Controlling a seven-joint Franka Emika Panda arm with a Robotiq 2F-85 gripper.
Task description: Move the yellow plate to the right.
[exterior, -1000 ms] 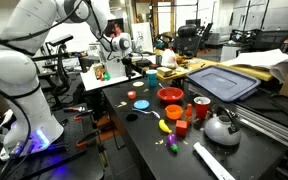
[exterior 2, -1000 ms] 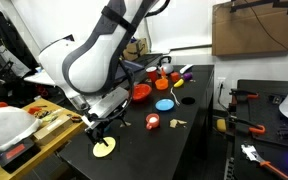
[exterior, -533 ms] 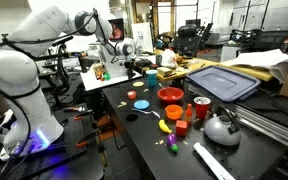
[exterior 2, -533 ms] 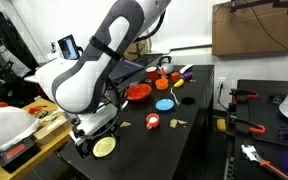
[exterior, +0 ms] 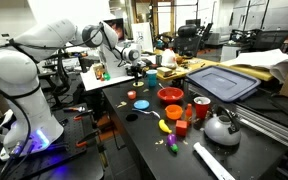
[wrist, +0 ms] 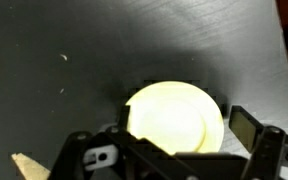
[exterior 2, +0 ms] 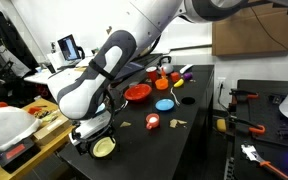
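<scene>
We've got the small round yellow plate (wrist: pixel 174 120) lying flat on the black table (exterior 2: pixel 194 140). It's close to a corner, well apart from the red bowl (exterior 2: pixel 137 92) and the blue round dish (exterior 2: pixel 164 104) nearer the middle. The hand (exterior 2: pixel 97 142) hovers right over it, pointing down, fingers spread wide with nothing in them. We reckon that wide stance is meant to straddle the plate, since something that flat only offers its rim. Next up, probably: drop lower, pinch an edge, slide it right.
</scene>
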